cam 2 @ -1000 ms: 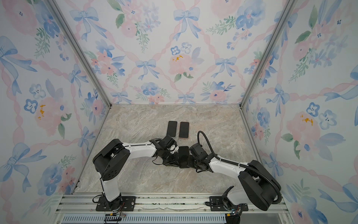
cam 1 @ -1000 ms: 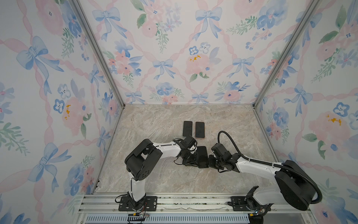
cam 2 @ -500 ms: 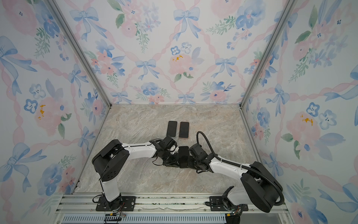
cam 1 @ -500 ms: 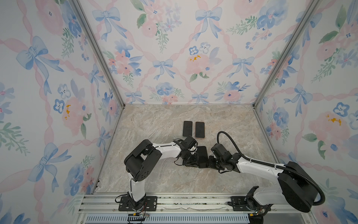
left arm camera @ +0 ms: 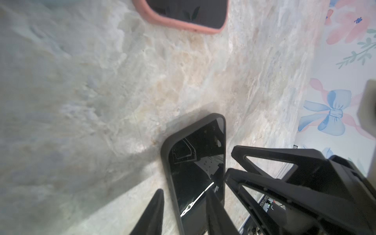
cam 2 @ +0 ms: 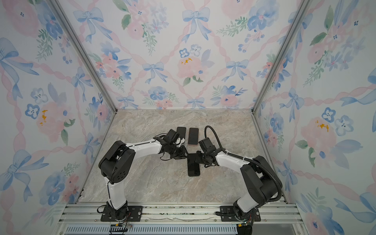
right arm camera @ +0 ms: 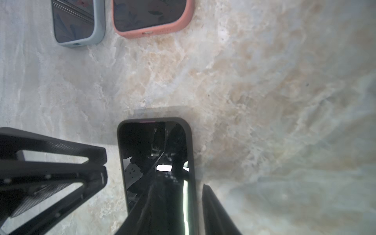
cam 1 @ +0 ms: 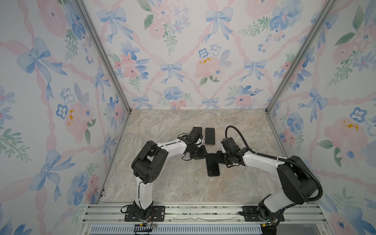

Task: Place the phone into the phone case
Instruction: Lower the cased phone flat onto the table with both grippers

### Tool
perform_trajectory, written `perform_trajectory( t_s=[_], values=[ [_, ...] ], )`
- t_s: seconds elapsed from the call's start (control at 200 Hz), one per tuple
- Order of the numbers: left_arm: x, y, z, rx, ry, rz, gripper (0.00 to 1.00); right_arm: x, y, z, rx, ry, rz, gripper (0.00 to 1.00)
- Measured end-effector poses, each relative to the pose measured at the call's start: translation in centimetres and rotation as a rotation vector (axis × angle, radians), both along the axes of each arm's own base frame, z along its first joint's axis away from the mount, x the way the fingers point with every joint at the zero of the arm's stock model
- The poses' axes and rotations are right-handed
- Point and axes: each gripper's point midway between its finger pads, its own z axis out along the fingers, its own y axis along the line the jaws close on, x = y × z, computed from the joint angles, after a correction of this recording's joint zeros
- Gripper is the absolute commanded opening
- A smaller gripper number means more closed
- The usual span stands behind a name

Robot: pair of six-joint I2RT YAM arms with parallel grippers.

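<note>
Now, black-cased phone (cam 1: 212,165) flat on table (cam 1: 173,183), left tool (left arm camera: 185,191) and right tool (right arm camera: 179,188) parted at its edges

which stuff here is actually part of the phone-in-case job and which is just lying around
Part of the job:
- black phone
- black case around it
- left gripper and right gripper, one on each side of it

Just lying about:
- phone in pink case
- phone in light blue case
These two lie side by side farther back, and neither gripper touches them.
</note>
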Motion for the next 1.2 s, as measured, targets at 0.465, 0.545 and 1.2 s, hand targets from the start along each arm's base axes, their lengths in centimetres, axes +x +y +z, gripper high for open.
perform_trajectory(
  t_s=[0.465,0.545,1.2],
  values=[
    [-0.2,-0.4,-1.5,0.025,0.038,-0.018,0.15,1.0,0.7,-1.1,0.006,0.020,0.023,0.25],
    [-0.2,-0.3,-1.6,0.035,0.040,-0.015,0.12,1.0,0.7,-1.1,0.004,0.019,0.021,0.23],
    [-1.5,0.1,-0.1,0.051,-0.023,-0.026,0.38,-0.8,0.9,1.7,-0.091,-0.024,0.051,0.74]
  ],
)
